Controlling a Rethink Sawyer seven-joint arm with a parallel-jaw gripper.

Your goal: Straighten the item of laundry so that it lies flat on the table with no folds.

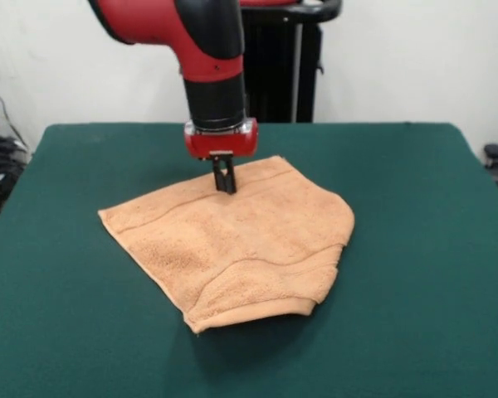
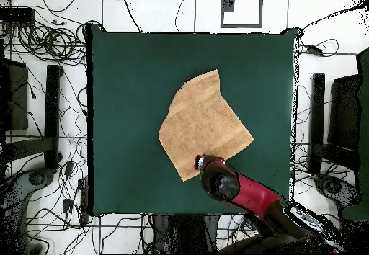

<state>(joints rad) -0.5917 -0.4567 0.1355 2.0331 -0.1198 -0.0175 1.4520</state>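
The peach terry towel (image 1: 232, 240) lies in the middle of the green table (image 1: 415, 249). It is crumpled into an uneven shape, with its near right part folded over so that a border band curves across it. My gripper (image 1: 225, 187) comes straight down from the red arm, and its fingers are close together with the tips pressed into the towel near its far edge. In the overhead view the towel (image 2: 204, 126) is an irregular patch on the table (image 2: 130, 86), and the gripper (image 2: 199, 163) sits at its bottom edge, mostly hidden by the arm.
The black pedestal (image 1: 286, 66) stands behind the table's far edge. Cables and stands (image 2: 50, 43) lie on the floor around the table. Green table top surrounds the towel on all sides.
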